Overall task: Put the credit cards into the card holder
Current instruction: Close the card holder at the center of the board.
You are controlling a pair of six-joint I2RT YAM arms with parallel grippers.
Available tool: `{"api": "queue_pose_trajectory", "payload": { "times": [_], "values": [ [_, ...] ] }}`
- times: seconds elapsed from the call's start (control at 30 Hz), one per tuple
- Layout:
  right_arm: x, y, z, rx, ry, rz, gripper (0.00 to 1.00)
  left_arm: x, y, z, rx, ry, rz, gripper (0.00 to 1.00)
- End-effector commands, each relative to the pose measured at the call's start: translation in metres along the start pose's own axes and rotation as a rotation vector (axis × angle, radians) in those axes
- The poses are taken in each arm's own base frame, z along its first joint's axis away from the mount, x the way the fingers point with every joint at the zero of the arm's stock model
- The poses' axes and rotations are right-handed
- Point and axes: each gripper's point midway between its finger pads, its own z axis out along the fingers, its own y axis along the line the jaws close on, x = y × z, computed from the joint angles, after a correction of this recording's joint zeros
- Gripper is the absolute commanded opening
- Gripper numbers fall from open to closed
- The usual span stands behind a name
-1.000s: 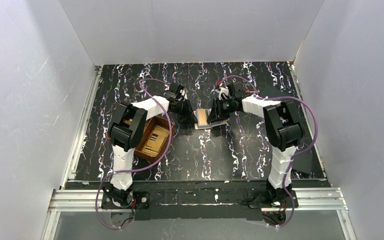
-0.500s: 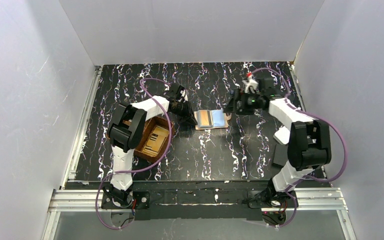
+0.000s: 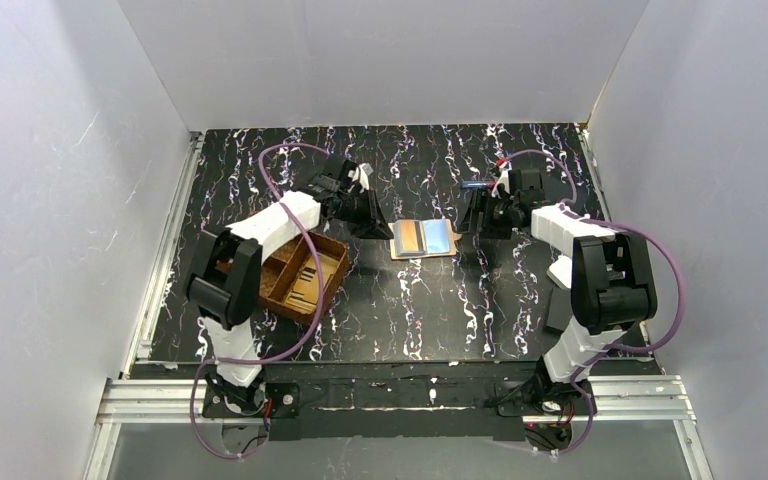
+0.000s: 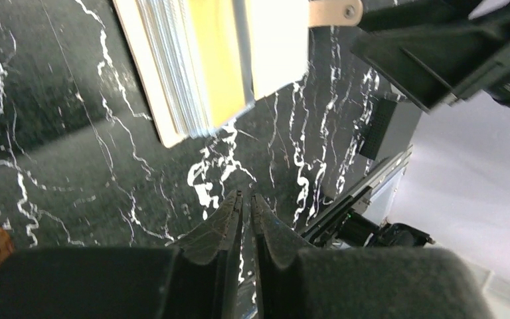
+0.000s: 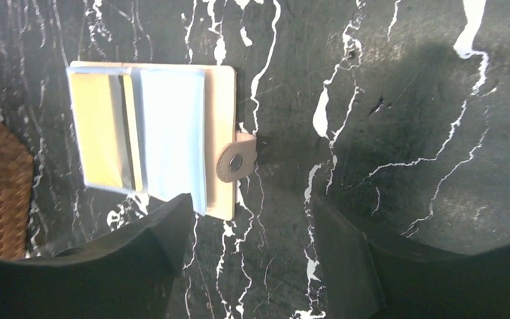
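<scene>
The beige card holder [image 3: 422, 239] lies open and flat at mid table. It also shows in the right wrist view [image 5: 220, 119] with its snap tab [image 5: 236, 159]. Gold cards [image 5: 99, 126] sit in its left side and a pale bluish card [image 5: 172, 126] in its right side. The left wrist view shows the card holder [image 4: 272, 40] with the gold cards [image 4: 216, 60]. My left gripper [image 4: 246, 197] is shut and empty, just left of the holder [image 3: 372, 226]. My right gripper [image 5: 249, 199] is open and empty, just right of the holder [image 3: 472, 220].
A brown woven tray [image 3: 300, 275] with more tan cards in it stands at the left beside the left arm. A white box [image 3: 563, 270] and a black flat plate [image 3: 558, 310] lie by the right arm. White walls enclose the table.
My right gripper drew back from the card holder to its right side, leaving the bluish card in it. My left arm swung out, uncovering more of the tray, with its gripper still left of the holder.
</scene>
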Motion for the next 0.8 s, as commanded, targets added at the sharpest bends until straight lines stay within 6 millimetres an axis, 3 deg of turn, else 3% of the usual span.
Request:
{"api": "queue_pose_trajectory", "payload": {
  "times": [0.0, 0.07, 0.13, 0.27, 0.33, 0.43, 0.6, 0.77],
  "values": [
    [-0.024, -0.006, 0.005, 0.131, -0.095, -0.103, 0.73, 0.014, -0.019, -0.035, 0.051, -0.015, 0.024, 0.09],
    [-0.025, -0.004, 0.011, 0.172, -0.089, -0.144, 0.64, 0.021, -0.023, -0.045, 0.064, -0.02, 0.024, 0.09],
    [-0.025, -0.003, 0.014, 0.2, -0.083, -0.159, 0.43, 0.032, -0.027, -0.053, 0.074, -0.021, 0.034, 0.08],
    [-0.029, -0.003, 0.024, 0.244, -0.078, -0.218, 0.35, 0.056, -0.027, -0.07, 0.08, -0.027, 0.042, 0.08],
    [-0.034, -0.004, 0.024, 0.274, -0.088, -0.248, 0.22, 0.067, -0.024, -0.077, 0.079, -0.03, 0.042, 0.08],
    [-0.042, 0.01, 0.016, 0.262, -0.1, -0.301, 0.04, 0.083, -0.018, -0.09, 0.073, -0.039, 0.042, 0.08],
    [-0.06, 0.069, -0.009, 0.17, -0.179, -0.4, 0.01, 0.098, -0.012, -0.117, 0.056, -0.099, 0.073, 0.08],
    [-0.044, 0.119, -0.002, 0.13, -0.138, -0.42, 0.01, 0.104, -0.016, -0.135, 0.072, -0.138, 0.104, 0.07]
  ]
}}
